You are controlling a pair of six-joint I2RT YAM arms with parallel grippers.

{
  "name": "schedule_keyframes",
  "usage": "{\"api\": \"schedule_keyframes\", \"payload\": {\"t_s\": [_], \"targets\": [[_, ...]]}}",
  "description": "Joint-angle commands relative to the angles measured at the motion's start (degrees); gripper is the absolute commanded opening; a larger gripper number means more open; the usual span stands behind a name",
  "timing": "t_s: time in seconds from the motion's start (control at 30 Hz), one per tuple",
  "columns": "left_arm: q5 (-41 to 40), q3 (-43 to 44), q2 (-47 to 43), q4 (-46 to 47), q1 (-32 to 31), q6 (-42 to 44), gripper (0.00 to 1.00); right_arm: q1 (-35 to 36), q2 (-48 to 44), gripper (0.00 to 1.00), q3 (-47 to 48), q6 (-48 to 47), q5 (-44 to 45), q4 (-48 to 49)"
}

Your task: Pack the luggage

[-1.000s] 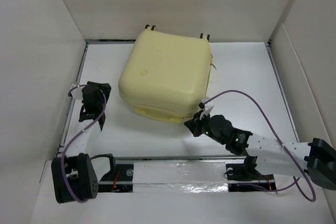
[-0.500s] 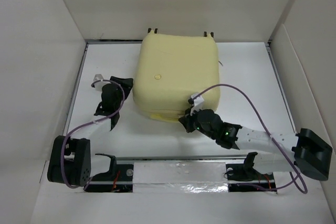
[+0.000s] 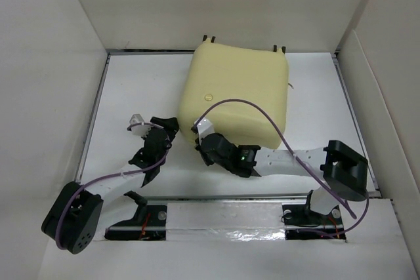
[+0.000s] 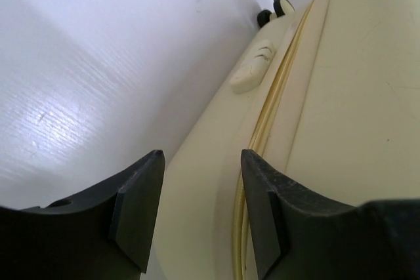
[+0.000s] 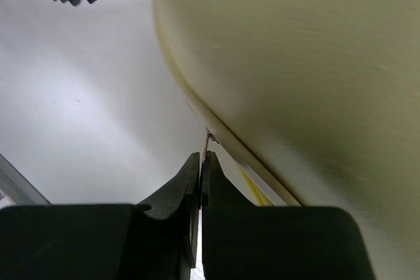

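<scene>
Closed pale yellow hard-shell suitcase [image 3: 239, 93] on white table [image 3: 131, 90]; left gripper [image 4: 200, 162] jaws spread beside it, right gripper [image 5: 200, 159] pinches its thin zipper tab [image 5: 209, 139].

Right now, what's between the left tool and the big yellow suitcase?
Nothing: the left tool's fingertips are right against the pale yellow hard-shell suitcase in the top view.

The white desk [image 3: 131, 90] is enclosed by plain white panels at 9 o'clock [image 3: 46, 96], 12 o'clock [image 3: 216, 4] and 3 o'clock [image 3: 387, 109]. A crinkled silver foil strip [image 3: 223, 218] runs along its 6 o'clock edge, just in front of a grey metal rail [image 3: 197, 198].
</scene>
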Motion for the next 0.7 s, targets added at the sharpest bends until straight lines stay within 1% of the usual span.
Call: {"api": "schedule_keyframes", "payload": {"t_s": [0.0, 0.07, 0.1, 0.17, 0.2, 0.23, 0.27, 0.3, 0.33, 0.37, 0.4, 0.43, 0.5, 0.53, 0.6, 0.63, 0.67], "targets": [[18.2, -0.4, 1.6, 3.1, -10.5, 1.3, 0.47, 12.7, 0.7, 0.0, 10.1, -1.5, -19.8, 17.4], [17.9, -0.2, 2.4, 4.2, -10.5, 1.5, 0.47, 13.2, -1.8, 0.0, 5.6, -0.2, -18.8, 19.7], [17.5, 0.5, 2.4, 3.7, -10.5, 2.0, 0.47, 13.2, -5.3, 0.0, 3.3, 0.6, -17.8, 20.4], [16.0, 1.2, 1.7, 2.4, -10.5, 2.7, 0.47, 12.6, -9.5, 0.0, -3.6, 2.0, -10.9, 19.0], [15.5, 2.1, 0.5, 1.8, -10.5, 3.5, 0.48, 11.7, -13.9, 0.0, -5.9, 2.5, -9.6, 17.9], [15.0, 2.7, -0.1, 1.0, -10.5, 4.0, 0.48, 10.4, -16.1, 0.0, -8.2, 3.2, -8.8, 17.0], [14.0, 3.1, -0.7, -0.4, -10.5, 4.3, 0.48, 8.8, -18.2, 0.0, -12.7, 4.8, -8.3, 15.5], [13.7, 3.7, -1.7, -0.8, -10.5, 4.6, 0.48, 5.3, -20.4, 0.0, -15.1, 5.4, -8.4, 15.3], [13.6, 3.9, -2.2, -1.1, -10.5, 5.2, 0.48, 3.2, -24.5, 0.0, -17.4, 5.7, -8.5, 15.1], [13.5, 4.1, -2.8, -2.2, -9.6, 5.4, 0.48, 1.1, -26.6, 0.0, -19.5, 6.1, -9.1, 14.9], [13.4, 4.3, -4.2, -2.9, -9.6, 5.6, 0.48, -3.0, -28.4, 0.0, -22.8, 6.1, -9.4, 14.5], [13.3, 4.4, -5.3, -3.5, -8.7, 6.2, 0.5, -4.9, -31.4, 0.0, -23.9, 6.0, -10.1, 14.0], [12.3, 4.8, -8.3, -5.3, -7.3, 7.0, 0.53, -8.4, -33.6, 0.0, -25.0, 4.6, -12.1, 11.4], [11.8, 5.2, -9.4, -6.2, -6.2, 7.4, 0.58, -11.6, -34.7, 0.0, -25.2, 4.3, -12.8, 10.5], [10.6, 7.5, -10.9, -8.2, -5.5, 9.1, 0.65, -14.5, -38.5, 0.0, -25.7, 3.5, -15.2, 8.2], [10.5, 8.7, -10.8, -8.7, -5.5, 9.6, 0.72, -17.1, -40.1, 0.0, -26.6, 3.5, -15.9, 7.8], [10.7, 10.1, -10.1, -10.0, -4.6, 10.2, 0.73, -18.2, -43.5, 0.0, -27.0, 3.7, -17.3, 6.4]]}}
